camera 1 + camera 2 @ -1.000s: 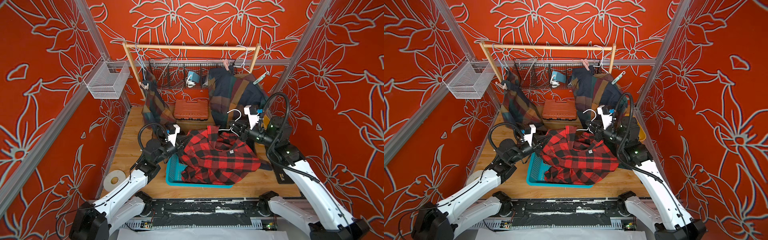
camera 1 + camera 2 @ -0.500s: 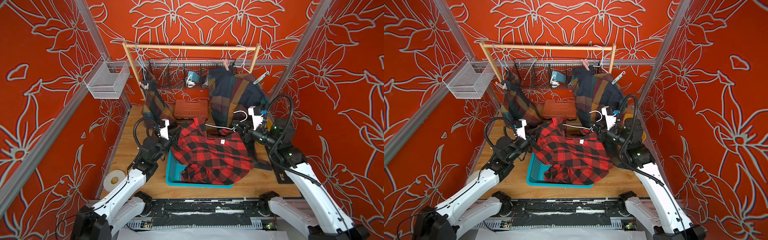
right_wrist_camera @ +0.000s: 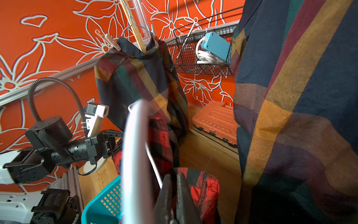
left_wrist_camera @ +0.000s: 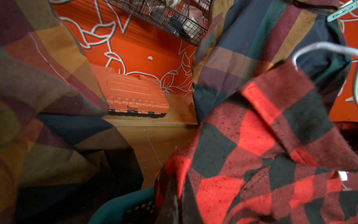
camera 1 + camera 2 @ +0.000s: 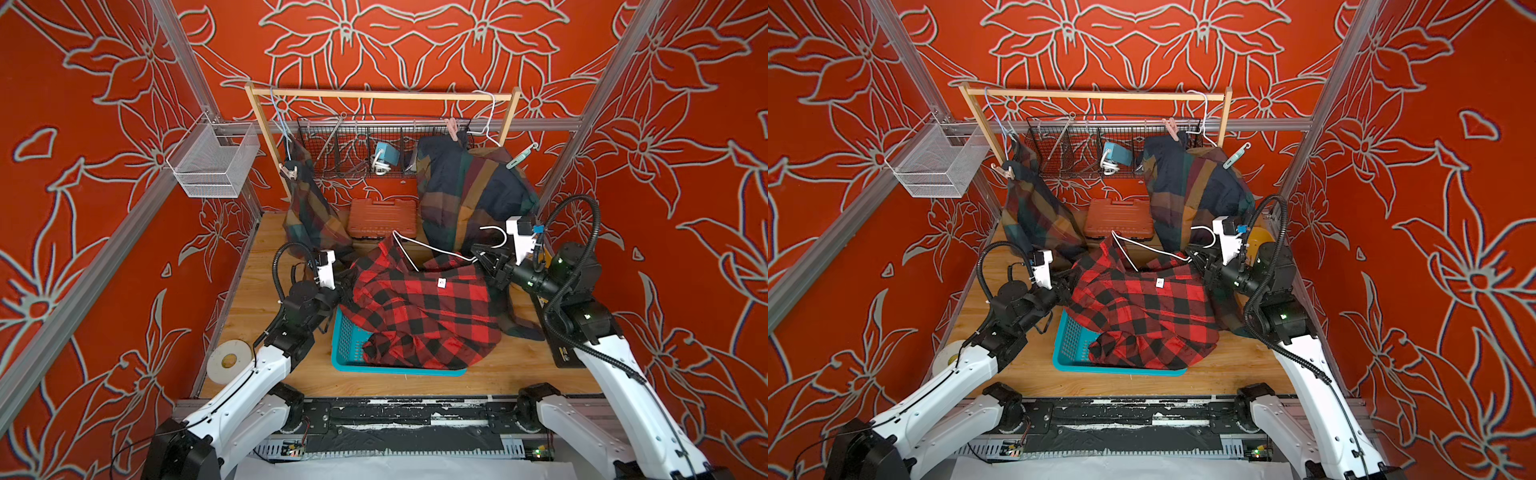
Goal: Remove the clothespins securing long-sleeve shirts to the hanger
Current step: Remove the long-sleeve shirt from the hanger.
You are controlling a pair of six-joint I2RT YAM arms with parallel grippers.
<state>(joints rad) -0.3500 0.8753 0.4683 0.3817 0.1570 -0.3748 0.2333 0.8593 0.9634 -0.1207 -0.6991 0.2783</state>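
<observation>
Near field, both top views: my left tool (image 5: 344,286) is clenched on the edge of the red-and-black check shirt (image 5: 419,316). My right tool (image 5: 482,259) is clamped, as far as I can judge, on the neck of that shirt's white wire hanger (image 5: 436,249). The shirt sags between them over the teal basket (image 5: 345,347) on the wooden surface (image 5: 257,299). I see no peg on it.

Middle field: two dark plaid shirts hang beyond the tools, the left plaid shirt (image 5: 311,212) and the right plaid shirt (image 5: 465,195).

Far field: the remaining clothespins sit above and behind both tools, near the wooden rail (image 5: 374,94). The left pink clothespin (image 5: 289,171) grips the left plaid shirt's shoulder, nearer my left arm. The right pink clothespin (image 5: 451,129) stands roughly upright at the other collar. The mint green clothespin (image 5: 518,156) lies slanted at the outer shoulder, nearest my right arm. I judge that either tool must let go before it can reach up and back.
</observation>
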